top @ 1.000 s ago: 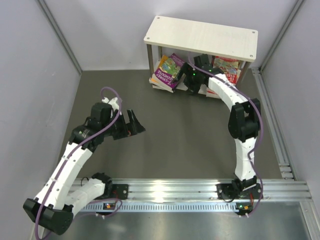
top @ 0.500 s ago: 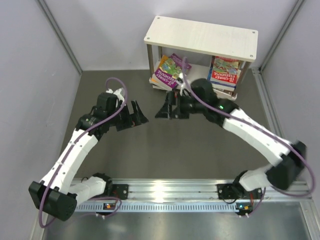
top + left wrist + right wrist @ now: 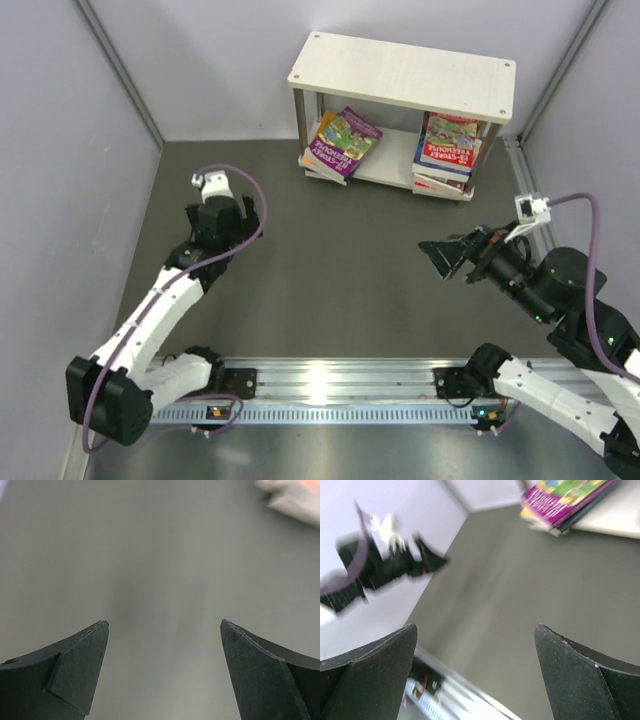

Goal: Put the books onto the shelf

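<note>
Only the right arm has drawn back from the shelf (image 3: 405, 72) in the last second. The right gripper (image 3: 441, 255), which was reaching in at the lower board, has swung well out in front of the shelf's right end. The left gripper (image 3: 162, 630) has moved left, out beyond its left end.

All the books in view are on the shelf's lower board (image 3: 390, 168), in two piles. The left-hand pile (image 3: 340, 143), with a purple and green cover on top, lies askew and juts out past the shelf's front left corner. The right-hand pile (image 3: 449, 148), with a red and yellow cover on top, sits at the right end and also pokes a little over the front edge. The top board is bare. No book shows on the dark table (image 3: 340, 290) in front of the shelf, so the job looks about done.

Both sets of jaws are spread wide with nothing between them. The left one points down at bare table, and the right one faces across the table towards the left end of the shelf.

The weak point is the left-hand pile. With so much of it past the corner, a nudge from a passing arm or a knock to the shelf could tip it onto the table. The right wrist view is blurred, which suggests that arm is moving fast, so a careless return sweep past the shelf front is the likeliest cause.
</note>
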